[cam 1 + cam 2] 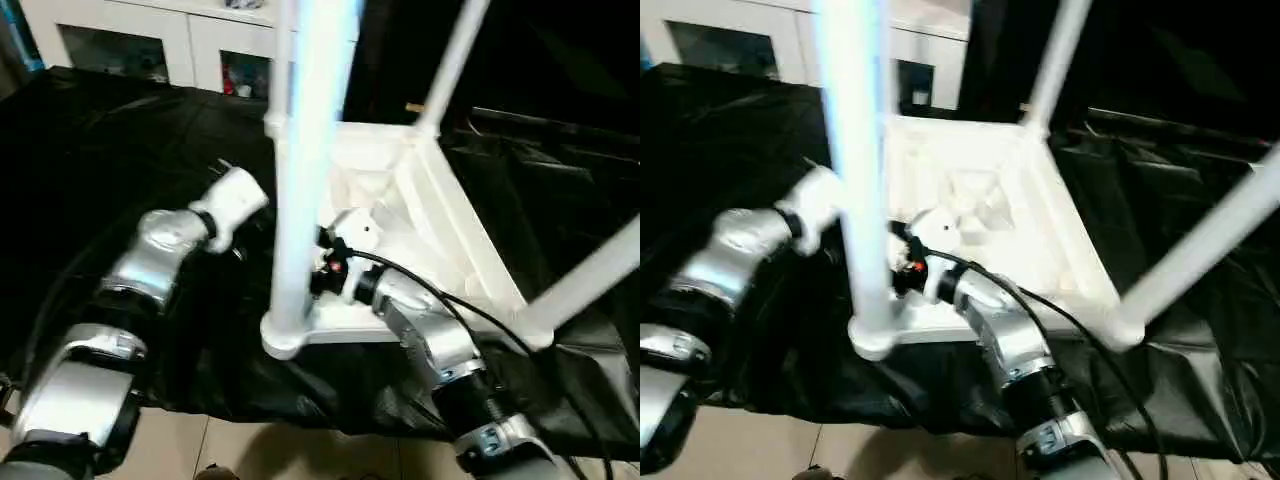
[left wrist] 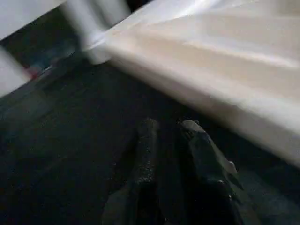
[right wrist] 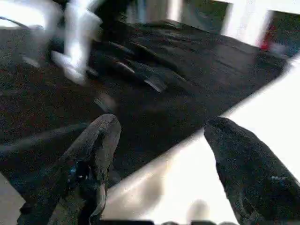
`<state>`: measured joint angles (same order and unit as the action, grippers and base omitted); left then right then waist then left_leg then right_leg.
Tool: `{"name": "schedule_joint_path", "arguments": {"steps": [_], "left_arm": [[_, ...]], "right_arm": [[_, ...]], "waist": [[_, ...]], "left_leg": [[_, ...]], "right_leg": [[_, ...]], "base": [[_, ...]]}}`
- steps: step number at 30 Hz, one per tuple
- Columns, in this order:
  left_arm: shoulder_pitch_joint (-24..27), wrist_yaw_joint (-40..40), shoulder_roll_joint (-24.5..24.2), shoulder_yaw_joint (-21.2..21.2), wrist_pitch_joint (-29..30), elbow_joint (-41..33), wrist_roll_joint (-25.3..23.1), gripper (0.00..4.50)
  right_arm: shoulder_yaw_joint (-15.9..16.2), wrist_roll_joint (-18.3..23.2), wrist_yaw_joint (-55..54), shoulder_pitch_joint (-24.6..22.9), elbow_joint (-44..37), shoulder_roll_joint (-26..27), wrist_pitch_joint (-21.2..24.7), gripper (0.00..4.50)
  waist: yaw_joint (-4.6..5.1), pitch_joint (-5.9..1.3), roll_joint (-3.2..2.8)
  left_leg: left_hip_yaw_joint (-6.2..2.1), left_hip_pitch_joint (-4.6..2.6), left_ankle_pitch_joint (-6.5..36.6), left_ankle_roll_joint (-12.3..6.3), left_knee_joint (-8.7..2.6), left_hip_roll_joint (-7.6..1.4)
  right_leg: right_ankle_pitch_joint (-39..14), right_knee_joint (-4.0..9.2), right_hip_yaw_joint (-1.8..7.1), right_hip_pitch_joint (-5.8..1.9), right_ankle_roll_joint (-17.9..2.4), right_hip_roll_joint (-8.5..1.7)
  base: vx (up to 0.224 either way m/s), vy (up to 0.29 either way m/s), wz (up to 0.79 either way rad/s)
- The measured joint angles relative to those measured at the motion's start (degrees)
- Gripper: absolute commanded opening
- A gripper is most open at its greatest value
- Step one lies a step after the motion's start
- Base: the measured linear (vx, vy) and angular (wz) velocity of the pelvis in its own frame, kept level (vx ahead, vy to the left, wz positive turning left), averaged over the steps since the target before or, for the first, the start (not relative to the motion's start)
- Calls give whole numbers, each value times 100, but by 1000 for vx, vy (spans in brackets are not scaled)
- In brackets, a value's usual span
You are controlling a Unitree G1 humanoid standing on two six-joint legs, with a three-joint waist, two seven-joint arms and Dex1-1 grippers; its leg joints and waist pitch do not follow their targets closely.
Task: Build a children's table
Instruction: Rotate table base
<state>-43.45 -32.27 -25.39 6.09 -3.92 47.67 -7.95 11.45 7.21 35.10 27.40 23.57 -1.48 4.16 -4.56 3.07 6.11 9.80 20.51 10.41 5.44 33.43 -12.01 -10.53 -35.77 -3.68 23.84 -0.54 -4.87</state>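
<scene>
The children's table [image 1: 440, 220] lies upside down on a black sheet, its ribbed underside facing up. Four white tube legs stand up from its corner sockets: a near one [image 1: 300, 180], a far one [image 1: 455, 60], a right one [image 1: 590, 280] and one at the back left. My right gripper [image 3: 161, 124] is wide open at the front rim by the near leg's socket [image 1: 285, 335]. The white rim [image 3: 197, 178] lies below and beyond its fingers, and they are not closed on it. My left gripper [image 2: 168, 124] hovers low over the sheet beside the tabletop's side edge [image 2: 225, 89]. It is open only by a narrow gap and holds nothing.
The black sheet [image 1: 100, 150] covers the ground around the table, with pale floor tiles [image 1: 250, 450] at its near edge. A white cabinet with glass doors [image 1: 180, 45] stands at the back left. A black cable [image 1: 440, 295] runs along my right forearm.
</scene>
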Motion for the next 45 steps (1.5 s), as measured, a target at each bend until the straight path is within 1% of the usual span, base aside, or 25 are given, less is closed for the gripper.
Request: {"name": "schedule_joint_path", "arguments": {"steps": [2,3,5,6,8,10,11,12,13,15,18,20,21,22,24,26,28,30,32,33,34,36,39,42,45], "left_arm": [[157,114,-116,-158,72,-47,50,84],[371,150,-146,-279,116,-274,109,84],[624,157,-150,-366,157,-522,189,84],[832,156,-150,-420,193,-745,269,84],[1123,115,-150,-570,318,-1116,431,84],[1679,-221,-248,-650,611,-2014,709,84],[1863,-361,-332,-653,697,-2225,777,84],[2097,-559,-461,-672,913,-2512,872,84],[2360,-797,-615,-668,1125,-2888,1004,84],[2780,-1269,-930,-614,1513,-3475,1254,84],[3147,-1834,-1322,-541,1928,-4138,1595,84],[3307,-2147,-1515,-518,2212,-4530,1915,84],[3480,-2383,-1701,-523,2489,-4868,2243,84],[3552,-2498,-1780,-521,2587,-5015,2366,84],[3692,-2784,-1970,-548,2979,-5431,2825,84],[3695,-2855,-1970,-572,3092,-5565,2961,84],[3749,-2884,-1968,-616,3296,-5786,3084,84],[3773,-2886,-1960,-624,3400,-5893,3128,84],[3784,-2796,-1852,-662,3466,-5949,3124,84],[3772,-2685,-1709,-672,3467,-6020,3081,84],[3763,-2627,-1641,-671,3467,-6060,3077,84],[3742,-2422,-1532,-687,3425,-6101,3046,84],[3724,-2048,-1448,-695,3361,-6136,2989,84],[3725,-1785,-1380,-705,3348,-6139,2896,84],[3721,-1468,-1139,-727,3348,-6138,2775,84]], "right_arm": [[-103,-20,-15,-58,-43,-144,4,331],[-113,-27,21,-130,-161,-251,18,331],[-111,-45,61,-245,-378,-333,32,331],[-108,-70,113,-310,-528,-429,65,331],[-100,-92,209,-343,-708,-599,153,331],[94,-238,670,-543,-1160,-1175,145,331],[132,-302,839,-632,-1241,-1407,139,331],[210,-382,1062,-736,-1326,-1692,139,331],[361,-462,1306,-829,-1482,-1963,128,331],[513,-567,1714,-974,-1653,-2415,117,331],[608,-705,2077,-984,-1850,-2780,63,331],[722,-848,2216,-961,-1945,-2932,-8,331],[856,-1037,2296,-935,-1958,-3049,-124,331],[917,-1105,2327,-948,-1965,-3123,-170,331],[997,-1354,2288,-936,-1780,-3106,-306,331],[1078,-1458,2203,-892,-1689,-2996,-387,331],[1228,-1587,2089,-839,-1608,-2894,-500,331],[1310,-1674,2006,-790,-1526,-2856,-513,331],[1394,-1939,1590,-581,-1135,-2652,-615,331],[1500,-2093,1339,-475,-914,-2514,-723,331],[1536,-2183,1148,-422,-828,-2407,-748,331],[1597,-2362,773,-293,-599,-2264,-843,331],[1597,-2616,290,-137,-275,-2134,-951,331],[1578,-2720,32,-33,-94,-2093,-991,331],[1473,-2706,-234,-40,-17,-1850,-1021,331]], "waist": [[-19,0,0],[-31,1,-1],[-39,1,-1],[-45,2,-2],[-53,1,-1],[-67,3,-4],[-70,3,-3],[-57,4,-5],[-53,7,-10],[-38,14,-20],[-29,16,-23],[-29,15,-22],[-30,14,-21],[-32,15,-22],[-32,15,-23],[-30,17,-24],[-15,16,-23],[-7,15,-22],[38,13,-18],[75,11,-16],[99,11,-15],[129,11,-16],[142,11,-16],[137,9,-13],[158,9,-12]], "left_leg": [[2,2,-1,1,0,-1],[1,-1,0,1,-1,-1],[2,4,0,1,0,-2],[2,4,0,1,2,-2],[4,5,0,0,8,-2],[1,-3,3,-2,8,-2],[2,-9,3,-3,7,-2],[2,-8,2,-2,10,-2],[0,-9,2,-2,9,-4],[0,-13,2,-1,10,-9],[-6,-25,1,0,11,-32],[-5,-31,1,1,12,-47],[-5,-32,0,2,13,-52],[-4,-33,0,3,13,-52],[3,-35,0,3,13,-53],[5,-35,0,3,15,-52],[4,-36,-1,5,20,-53],[5,-34,-2,5,24,-52],[7,-39,-2,6,26,-52],[6,-38,-5,12,27,-52],[6,-36,-8,16,29,-52],[5,-37,-8,17,33,-52],[5,-33,-11,20,41,-53],[5,-31,-10,20,41,-52],[5,-21,-10,21,42,-54]], "right_leg": [[-1,0,-2,1,1,2],[-1,0,-1,-1,1,1],[-1,2,-2,1,1,2],[-1,2,-1,0,1,1],[-1,-2,-2,-2,0,1],[-3,6,-2,-15,4,-1],[-3,9,-2,-23,4,0],[-3,7,-2,-21,5,2],[-3,6,-1,-21,5,2],[-5,4,0,-20,8,10],[-18,0,7,-20,30,35],[-18,-1,7,-22,29,50],[-18,-5,6,-21,29,54],[-18,-4,7,-21,28,55],[-18,-5,10,-21,28,56],[-17,-6,12,-20,26,56],[-16,-9,14,-22,26,57],[-16,-10,16,-22,25,57],[-16,-12,18,-24,25,57],[-15,-13,18,-24,24,57],[-15,-16,17,-23,24,59],[-15,-21,18,-23,24,59],[-15,-27,17,-22,24,63],[-15,-27,17,-22,24,63],[-13,-27,17,-15,22,66]], "base": [[0,0,0],[0,0,0],[0,0,0],[0,0,0],[0,0,0],[0,0,0],[0,0,0],[0,0,0],[0,0,0],[0,0,0],[0,0,0],[0,0,0],[0,0,0],[0,0,0],[0,0,0],[0,0,0],[0,0,0],[0,0,0],[0,0,0],[0,0,0],[0,0,0],[0,0,0],[0,0,0],[0,0,0],[0,0,0]]}}
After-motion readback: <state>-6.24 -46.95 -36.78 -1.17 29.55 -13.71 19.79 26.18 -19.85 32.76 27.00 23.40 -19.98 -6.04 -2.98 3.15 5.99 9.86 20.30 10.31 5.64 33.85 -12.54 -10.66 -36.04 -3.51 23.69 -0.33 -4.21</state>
